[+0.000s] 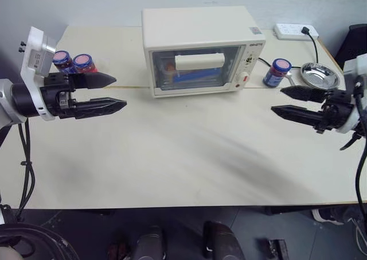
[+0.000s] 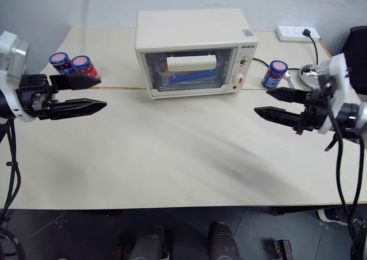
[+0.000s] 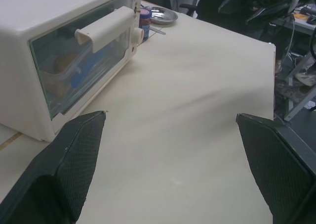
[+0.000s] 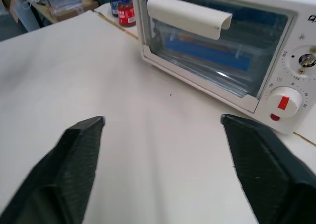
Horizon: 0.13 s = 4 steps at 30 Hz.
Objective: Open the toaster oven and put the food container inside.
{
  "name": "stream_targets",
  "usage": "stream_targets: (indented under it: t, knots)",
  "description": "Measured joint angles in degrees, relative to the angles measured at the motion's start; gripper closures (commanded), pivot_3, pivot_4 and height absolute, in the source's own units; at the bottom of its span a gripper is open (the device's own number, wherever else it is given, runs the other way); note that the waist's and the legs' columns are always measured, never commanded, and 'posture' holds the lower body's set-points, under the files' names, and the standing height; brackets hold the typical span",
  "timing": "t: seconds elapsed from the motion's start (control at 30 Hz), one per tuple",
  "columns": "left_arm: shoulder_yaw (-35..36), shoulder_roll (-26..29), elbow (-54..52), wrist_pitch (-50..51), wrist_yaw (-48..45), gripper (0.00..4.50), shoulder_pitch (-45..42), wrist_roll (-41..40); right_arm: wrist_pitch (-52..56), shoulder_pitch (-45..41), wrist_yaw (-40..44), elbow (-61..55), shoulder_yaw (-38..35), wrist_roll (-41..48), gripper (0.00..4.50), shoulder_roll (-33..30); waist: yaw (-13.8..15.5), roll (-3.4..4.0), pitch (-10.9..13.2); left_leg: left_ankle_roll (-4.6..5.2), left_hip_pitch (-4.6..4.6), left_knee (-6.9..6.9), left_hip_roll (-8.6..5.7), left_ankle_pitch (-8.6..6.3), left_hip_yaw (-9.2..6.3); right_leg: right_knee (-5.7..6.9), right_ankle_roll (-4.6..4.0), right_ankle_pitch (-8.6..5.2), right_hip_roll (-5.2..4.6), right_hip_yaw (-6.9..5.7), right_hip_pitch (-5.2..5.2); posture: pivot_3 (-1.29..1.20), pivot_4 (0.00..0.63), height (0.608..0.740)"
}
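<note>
1. Cream-white boxy toaster oven [image 1: 203, 49] is seen at the far middle of the pale table [image 1: 189, 151]; glass door shut, cream bar handle [image 1: 199, 61] across the upper part of the door.
2. Clear rectangular plastic food container [image 1: 192, 75] with blue clips is seen through the glass, already inside the oven; orange pieces are just made out at its left end.
3. Left gripper [image 1: 117, 92] is held above the table at the left, well apart from the oven; black fingers spread wide, nothing between them.
4. Right gripper [image 1: 277, 100] is held at the right side of the table, also well apart from the oven; jaws parted wide and empty.
5. Judged: task looks essentially done, since the container is in and the door is closed. The step in hand seems to be clearing the arms away.
6. To do it well: both grippers should be kept high and off the table, jaws left apart, and swung outward, not across the oven front, so the handle is not caught and the door is not pulled down.
7. On the right, care is needed near the small blue-lidded jar [image 1: 277, 72] and the round metal dish [image 1: 319, 75]; on the left, near the two small jars [image 1: 73, 62] behind the left fingers.
8. White power strip [image 1: 295, 31] lies at the far right, out of the way.
</note>
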Motion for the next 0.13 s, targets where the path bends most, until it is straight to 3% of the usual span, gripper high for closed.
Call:
stream_targets:
  t: [0.13]
  knots:
    - [1.25,0.9,-0.23,-0.53,-0.34,0.0,0.51,-0.07,-1.19,0.46,-0.22,0.07,-0.78,-0.43,0.03,0.0,0.12,0.0,0.0,0.0,-0.01,-0.01,-0.02,-0.04,0.0,-0.01,0.0,0.0,-0.02,0.0,-0.01,0.0,0.15,0.74]
